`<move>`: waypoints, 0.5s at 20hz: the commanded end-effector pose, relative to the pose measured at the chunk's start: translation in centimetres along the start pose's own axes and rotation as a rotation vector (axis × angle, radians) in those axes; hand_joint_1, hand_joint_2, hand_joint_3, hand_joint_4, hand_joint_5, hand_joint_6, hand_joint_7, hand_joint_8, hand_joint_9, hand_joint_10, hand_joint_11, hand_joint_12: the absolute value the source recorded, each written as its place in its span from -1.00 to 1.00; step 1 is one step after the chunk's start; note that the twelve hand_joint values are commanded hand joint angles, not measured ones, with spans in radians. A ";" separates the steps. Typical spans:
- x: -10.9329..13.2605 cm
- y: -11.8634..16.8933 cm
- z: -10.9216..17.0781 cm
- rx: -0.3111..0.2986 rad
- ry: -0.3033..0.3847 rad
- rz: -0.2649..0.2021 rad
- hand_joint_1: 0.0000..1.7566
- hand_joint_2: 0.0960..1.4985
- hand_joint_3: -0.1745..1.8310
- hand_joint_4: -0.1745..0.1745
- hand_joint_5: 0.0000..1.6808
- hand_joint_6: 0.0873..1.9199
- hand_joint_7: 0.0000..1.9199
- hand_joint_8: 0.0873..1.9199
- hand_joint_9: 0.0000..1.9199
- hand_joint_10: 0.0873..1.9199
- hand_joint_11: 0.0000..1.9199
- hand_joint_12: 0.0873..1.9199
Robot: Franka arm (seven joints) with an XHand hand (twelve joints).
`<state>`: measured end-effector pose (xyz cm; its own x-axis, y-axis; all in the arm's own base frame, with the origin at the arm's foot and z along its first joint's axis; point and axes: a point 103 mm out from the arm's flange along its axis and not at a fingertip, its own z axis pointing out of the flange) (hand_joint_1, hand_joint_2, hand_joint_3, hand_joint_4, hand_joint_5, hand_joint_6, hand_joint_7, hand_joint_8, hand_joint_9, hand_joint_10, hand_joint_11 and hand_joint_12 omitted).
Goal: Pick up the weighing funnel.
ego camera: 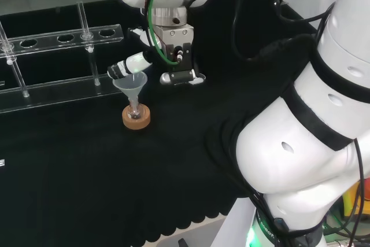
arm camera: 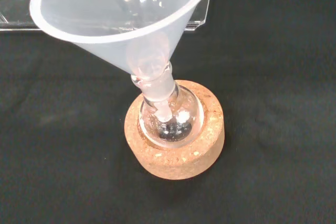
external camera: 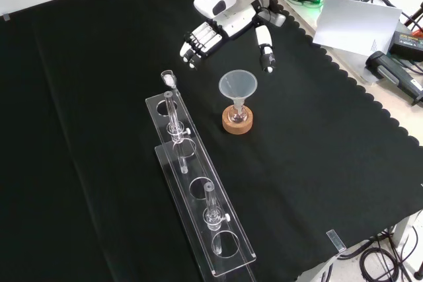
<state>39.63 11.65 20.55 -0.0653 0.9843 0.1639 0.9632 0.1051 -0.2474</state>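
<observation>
The weighing funnel (external camera: 168,79) is small, clear and hard to make out. In the front view little more than its rim and a pale glint show against the black cloth (external camera: 86,130), and I cannot tell whether it touches the rack (external camera: 198,189). It lies on the bench just past the far end of that clear rack, left of the funnel (external camera: 238,86) and apart from it.

The hand (external camera: 225,26) hangs above the cloth beyond both. Its fingers (external camera: 197,39) are loosely bent and set wide from the thumb (external camera: 266,54), and it holds nothing. The arm above it is cut off by the view's top.

The funnel stands mouth up, its stem in a small round flask (arm camera: 169,121) seated in a cork ring (arm camera: 178,156). In the wrist view, dark specks and glints sit at the flask's bottom; whether they are contents or reflections cannot be told.
</observation>
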 end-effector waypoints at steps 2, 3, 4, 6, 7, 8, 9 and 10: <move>-0.1 -0.2 0.1 -0.002 0.008 0.006 -0.71 -0.38 -0.82 0.11 -1.00 -1.00 -1.00 -1.00 -1.00 -1.00 -1.00 -0.72; -0.1 -0.2 0.1 -0.004 0.009 0.006 -0.71 -0.37 -0.82 0.11 -1.00 -1.00 -1.00 -1.00 -1.00 -1.00 -1.00 -0.72; 0.0 -0.1 0.1 -0.005 0.008 0.006 -0.71 -0.37 -0.82 0.10 -1.00 -1.00 -1.00 -1.00 -1.00 -1.00 -1.00 -0.72; 0.0 -0.1 0.0 -0.010 0.011 0.007 -0.71 -0.37 -0.82 0.10 -1.00 -1.00 -1.00 -1.00 -1.00 -1.00 -1.00 -0.72; 0.0 -0.1 0.0 -0.012 0.010 0.007 -0.71 -0.37 -0.82 0.09 -1.00 -1.00 -1.00 -1.00 -1.00 -1.00 -1.00 -0.72; 0.0 0.0 -0.1 -0.011 0.007 0.007 -0.71 -0.37 -0.81 0.09 -1.00 -1.00 -1.00 -1.00 -1.00 -1.00 -1.00 -0.72; 0.0 0.0 -0.1 -0.009 0.002 0.007 -0.71 -0.37 -0.81 0.09 -1.00 -1.00 -1.00 -1.00 -1.00 -1.00 -1.00 -0.72; 0.0 0.1 -0.1 -0.006 0.000 0.007 -0.70 -0.36 -0.81 0.09 -1.00 -1.00 -1.00 -1.00 -1.00 -1.00 -1.00 -0.72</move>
<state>39.59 11.62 20.60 -0.0567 0.9839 0.1698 0.9663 0.0968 -0.2386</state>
